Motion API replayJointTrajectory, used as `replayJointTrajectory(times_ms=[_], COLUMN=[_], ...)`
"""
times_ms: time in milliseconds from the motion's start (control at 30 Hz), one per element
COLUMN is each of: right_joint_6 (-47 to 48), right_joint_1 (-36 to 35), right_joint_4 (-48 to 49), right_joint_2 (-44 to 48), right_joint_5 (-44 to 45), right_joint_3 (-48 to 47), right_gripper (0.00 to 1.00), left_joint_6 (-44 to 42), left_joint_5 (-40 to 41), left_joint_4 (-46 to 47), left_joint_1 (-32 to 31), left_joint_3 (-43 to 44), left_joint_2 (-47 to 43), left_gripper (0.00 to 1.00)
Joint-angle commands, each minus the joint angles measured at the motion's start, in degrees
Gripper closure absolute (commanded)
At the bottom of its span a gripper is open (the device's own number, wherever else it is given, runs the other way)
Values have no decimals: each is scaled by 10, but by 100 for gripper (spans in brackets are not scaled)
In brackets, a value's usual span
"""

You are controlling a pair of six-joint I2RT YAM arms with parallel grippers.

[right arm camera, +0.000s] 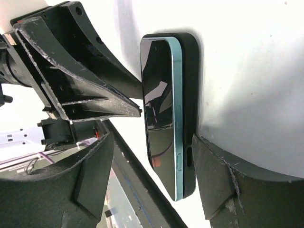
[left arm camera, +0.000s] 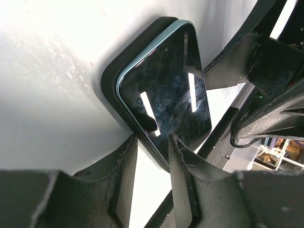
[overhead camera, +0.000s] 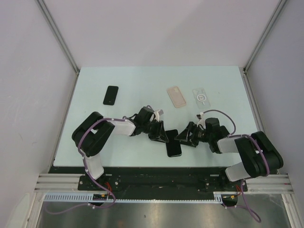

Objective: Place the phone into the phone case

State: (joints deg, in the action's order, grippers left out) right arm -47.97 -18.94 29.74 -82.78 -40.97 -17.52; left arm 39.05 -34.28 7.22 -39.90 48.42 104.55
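Note:
A dark phone with a teal edge (overhead camera: 174,144) lies on a black phone case (left arm camera: 110,78), near the table's front middle. In the right wrist view the phone (right arm camera: 159,109) lies partly raised on the case (right arm camera: 191,95), its teal side showing above the case rim. My left gripper (overhead camera: 161,133) is open only a little, and its jaws (left arm camera: 153,138) straddle the phone's near edge (left arm camera: 166,95). My right gripper (overhead camera: 184,136) is open wide (right arm camera: 153,137), with one finger (right arm camera: 216,180) against the case's back and the other apart from the screen.
A second black phone (overhead camera: 110,95) lies at the back left. A beige case (overhead camera: 176,96) and a clear case (overhead camera: 201,97) lie at the back right. The two grippers face each other closely across the phone.

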Motion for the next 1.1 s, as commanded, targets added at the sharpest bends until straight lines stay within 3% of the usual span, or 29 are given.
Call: replayJointTrajectory(times_ms=[0, 267, 567, 733, 1067], right_joint_6=[-50, -128, -258, -252, -252], right_joint_1=[-8, 9, 19, 22, 40], right_joint_4=[152, 290, 595, 615, 590], right_joint_2=[-15, -68, -221, -287, -261], right_joint_5=[-79, -114, -130, -124, -106], right_joint_3=[1, 23, 54, 51, 75], right_gripper=[30, 30, 32, 34, 35], left_joint_6=[-11, -5, 25, 51, 33], left_joint_5=[-2, -13, -47, -69, -32], left_joint_4=[-12, 0, 33, 65, 17], left_joint_1=[-9, -7, -3, 0, 2], left_joint_3=[-14, -23, -38, -52, -49], left_joint_2=[7, 13, 14, 14, 8], left_gripper=[63, 72, 83, 85, 88])
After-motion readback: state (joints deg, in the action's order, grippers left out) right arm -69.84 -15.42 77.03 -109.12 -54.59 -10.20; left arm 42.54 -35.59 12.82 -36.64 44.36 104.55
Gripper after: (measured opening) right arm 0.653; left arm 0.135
